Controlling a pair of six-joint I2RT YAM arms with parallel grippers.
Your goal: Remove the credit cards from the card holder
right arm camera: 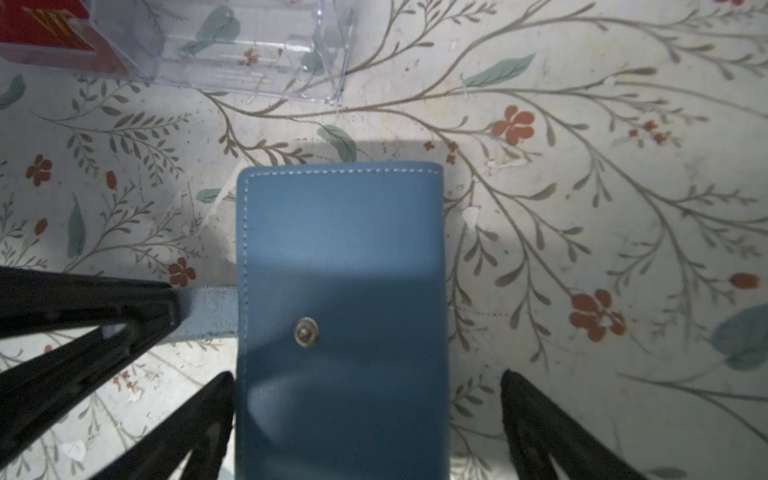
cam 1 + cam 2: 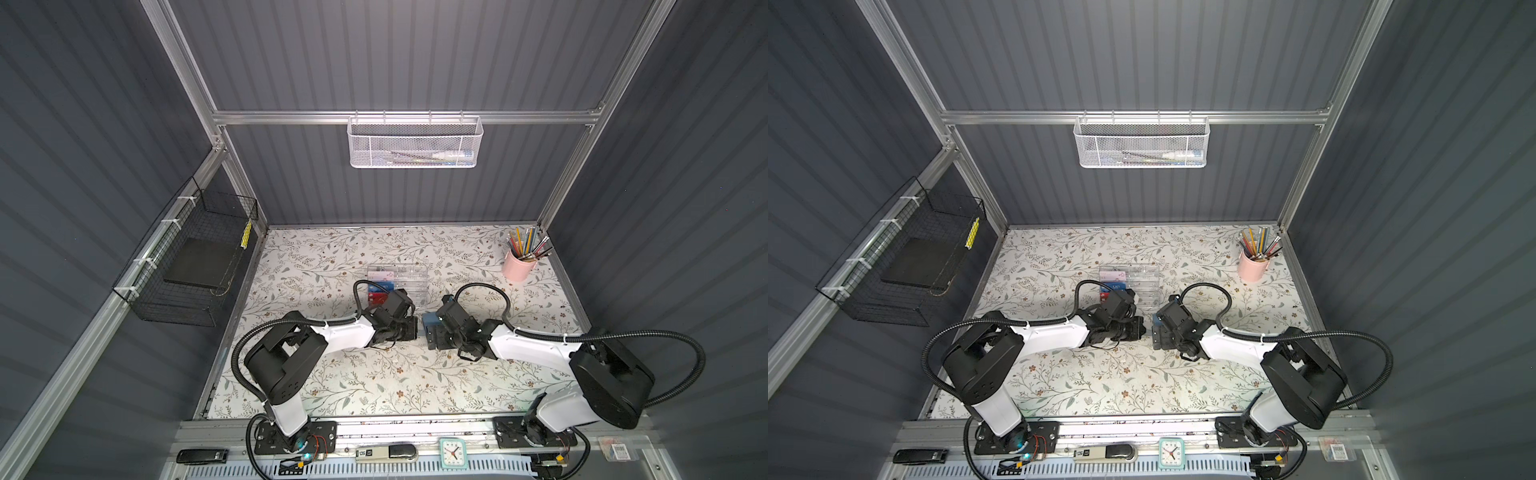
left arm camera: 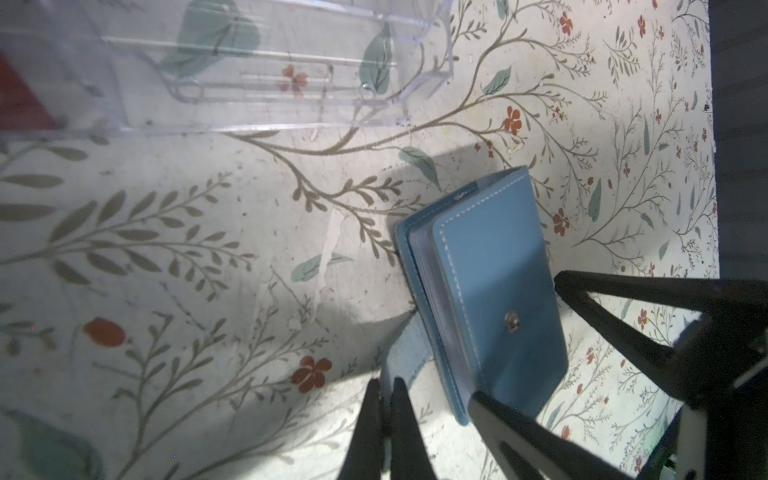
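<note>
My left gripper point(image 3: 386, 380) pinches the snap strap point(image 1: 208, 311); my right gripper point(image 1: 368, 374) straddles the card holder point(image 1: 340, 249), jaws wide (it lies on the table point(image 1: 582, 208) near the clear box point(image 1: 249, 50)). Pull now and the unpinned holder may slide.

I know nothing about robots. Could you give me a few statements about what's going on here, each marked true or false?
1. The left gripper pinches the strap of the holder. True.
2. The right gripper is shut. False: it is open, straddling the holder.
3. The holder's snap is fastened. False: the strap is off and the stud is bare.
4. A pink cup stands at the far right corner of the table. True.
5. The clear box is empty. False: it holds a red card.
</note>
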